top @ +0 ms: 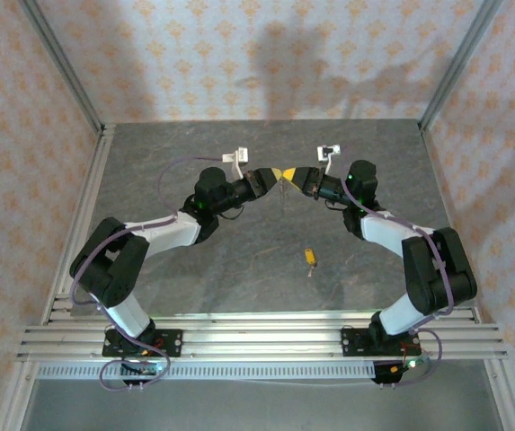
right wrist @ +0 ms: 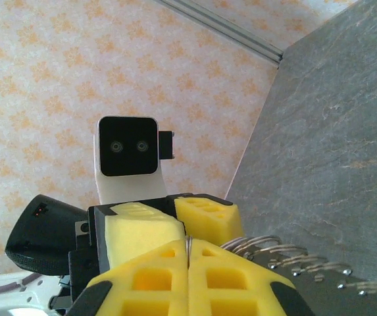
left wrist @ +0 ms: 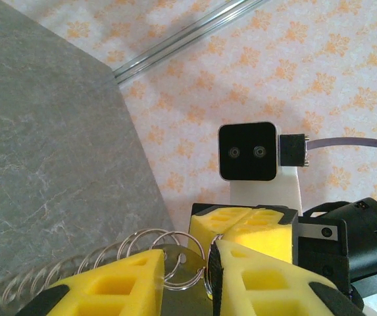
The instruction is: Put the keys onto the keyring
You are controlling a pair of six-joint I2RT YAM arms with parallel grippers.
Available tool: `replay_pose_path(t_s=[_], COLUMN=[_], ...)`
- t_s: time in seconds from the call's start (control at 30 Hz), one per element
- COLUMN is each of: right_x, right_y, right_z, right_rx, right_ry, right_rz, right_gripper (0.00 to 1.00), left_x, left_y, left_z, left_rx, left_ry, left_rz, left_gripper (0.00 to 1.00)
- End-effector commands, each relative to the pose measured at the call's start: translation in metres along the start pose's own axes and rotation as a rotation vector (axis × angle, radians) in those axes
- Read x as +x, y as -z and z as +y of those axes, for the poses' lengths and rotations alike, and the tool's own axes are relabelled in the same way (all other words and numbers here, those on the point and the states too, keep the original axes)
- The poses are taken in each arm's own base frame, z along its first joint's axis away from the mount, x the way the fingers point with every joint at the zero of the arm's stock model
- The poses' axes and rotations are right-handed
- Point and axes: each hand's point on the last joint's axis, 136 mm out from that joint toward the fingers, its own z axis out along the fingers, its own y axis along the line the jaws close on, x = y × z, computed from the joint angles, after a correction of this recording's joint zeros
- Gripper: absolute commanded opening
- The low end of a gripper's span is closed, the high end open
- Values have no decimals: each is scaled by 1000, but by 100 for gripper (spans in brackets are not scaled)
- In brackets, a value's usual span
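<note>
Above the middle of the grey table (top: 239,278), both grippers meet tip to tip at the keyring (left wrist: 178,262).
On one thin wire of it the right gripper (top: 291,174) presses its fingers together. The left gripper (top: 276,172) has the loops in a narrow gap, and I cannot tell if it pinches them. Its yellow fingers (left wrist: 109,286) hide much of the ring. One key (top: 309,257) lies on the table, well apart.

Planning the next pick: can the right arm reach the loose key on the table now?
Probably not yet: the way to the key looks free, but the right gripper is shut on the keyring, with the left gripper still part open around it.
</note>
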Motion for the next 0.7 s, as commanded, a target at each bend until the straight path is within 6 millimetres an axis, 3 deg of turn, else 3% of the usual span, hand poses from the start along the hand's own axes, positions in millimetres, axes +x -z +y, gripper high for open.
replay_pose_path(t_s=[0.0,0.5,0.67], right_x=[-4,-3,-3], right_y=[1,1,1], right_z=[20,13,13], right_rx=[-60,-46,-46], right_ry=[76,65,64], right_rz=[-8,-10,-8], right_gripper=[0,0,0], left_x=[-6,2,0], left_y=[-5,-8,-9], left_z=[-21,-34,-38], left_rx=[72,102,106], left_ry=[-20,-35,-46], left_rz=[-21,-2,-3], left_gripper=[27,22,14])
